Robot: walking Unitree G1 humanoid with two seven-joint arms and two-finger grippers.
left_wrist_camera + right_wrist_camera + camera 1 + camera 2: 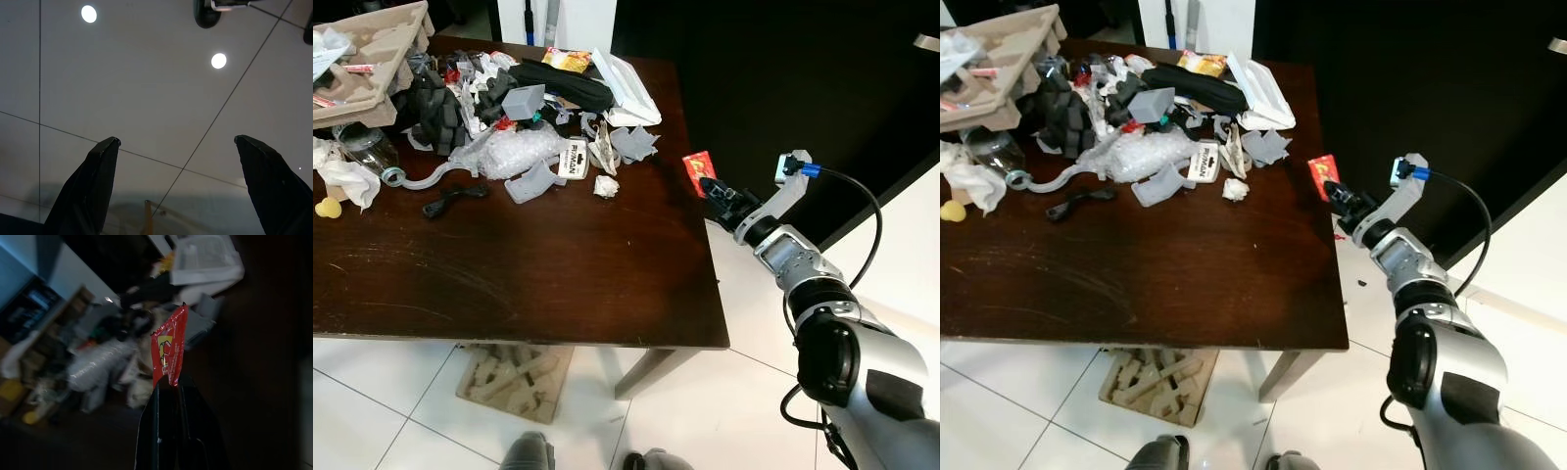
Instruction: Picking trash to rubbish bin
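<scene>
My right gripper (710,186) is shut on a small red wrapper (698,167), held in the air just past the right edge of the dark wooden table (558,274). In the right wrist view the red wrapper (169,352) stands pinched between the black fingers (161,426). A heap of trash (509,117) covers the far part of the table: bubble wrap (514,149), grey foam bits, a white tray (625,88), a yellow packet (566,61). My left gripper (176,147) is open and faces a tiled floor.
A cardboard egg tray (367,59) and crumpled tissue (350,181) lie at the table's far left. A black cable piece (455,199) lies nearer the middle. A pale crate (514,377) sits under the table. A dark wall stands behind my right arm.
</scene>
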